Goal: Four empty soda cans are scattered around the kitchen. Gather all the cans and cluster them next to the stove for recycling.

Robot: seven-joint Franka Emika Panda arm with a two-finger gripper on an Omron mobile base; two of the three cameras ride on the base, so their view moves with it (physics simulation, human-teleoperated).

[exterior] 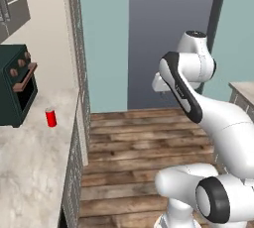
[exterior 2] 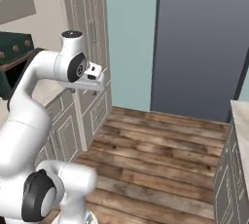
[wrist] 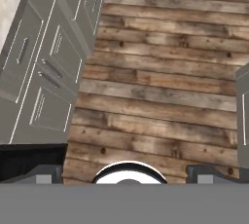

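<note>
One red soda can (exterior: pixel 51 117) stands upright on the pale marble counter (exterior: pixel 30 167) at the left, close to the counter's edge. My arm is folded high over the wooden floor, well to the right of the can and apart from it. In the hand view my gripper (wrist: pixel 126 173) looks down at the floor planks; its two dark fingertips (wrist: pixel 46 173) stand far apart, open, with nothing between them. The white hand (exterior 2: pixel 92 78) sits beside the tall cabinet. The stove is out of view.
A dark green toaster oven (exterior: pixel 17 85) stands on the counter just behind the can. Grey drawer fronts (wrist: pixel 44 67) run under the counter. A tall grey cabinet (exterior 2: pixel 92 33) rises at the counter's end. Another counter corner (exterior 2: pixel 240 116) is at the right. Wooden floor (exterior: pixel 149 138) lies between.
</note>
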